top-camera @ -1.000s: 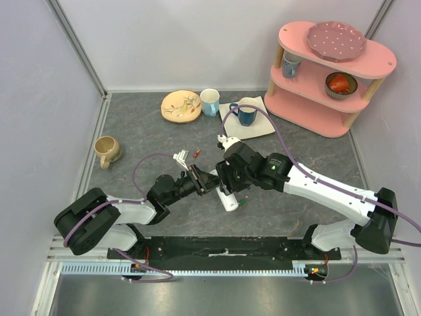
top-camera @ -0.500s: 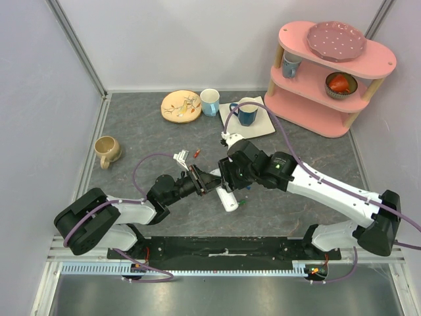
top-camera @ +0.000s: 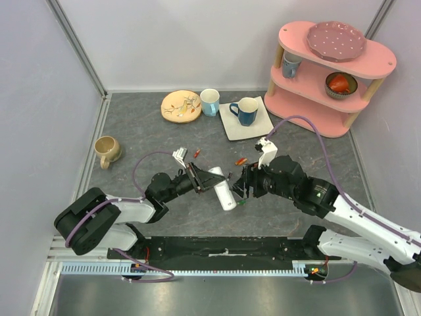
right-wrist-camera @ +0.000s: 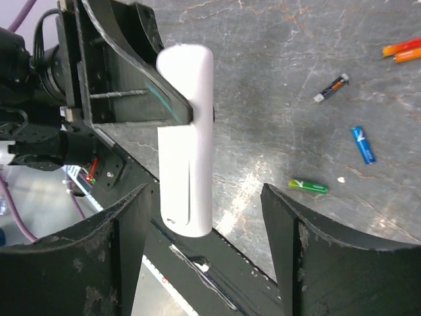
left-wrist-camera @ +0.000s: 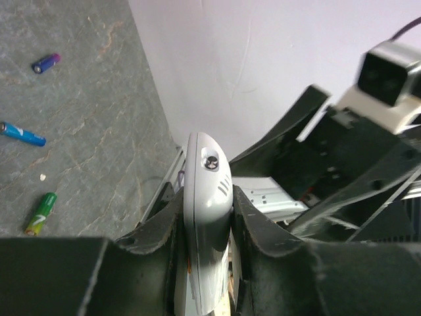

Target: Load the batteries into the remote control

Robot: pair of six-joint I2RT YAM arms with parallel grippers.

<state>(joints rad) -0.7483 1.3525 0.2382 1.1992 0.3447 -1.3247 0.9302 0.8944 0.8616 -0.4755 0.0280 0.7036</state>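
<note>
The left claw [top-camera: 205, 179] clamps the remote control [top-camera: 222, 189] by its front and back faces, held over the table [top-camera: 145, 131] toward its near edge. The right claw [top-camera: 241, 187] gapes empty just beside it. The batteries [right-wrist-camera: 308, 186] lie scattered on open table around them.

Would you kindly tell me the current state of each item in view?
left pincer: shut on remote control
remote control: held by left pincer
right pincer: open, empty
green battery: loose on table
blue battery: loose on table
dark battery: loose on table
blue mug: upright on white plate
</note>
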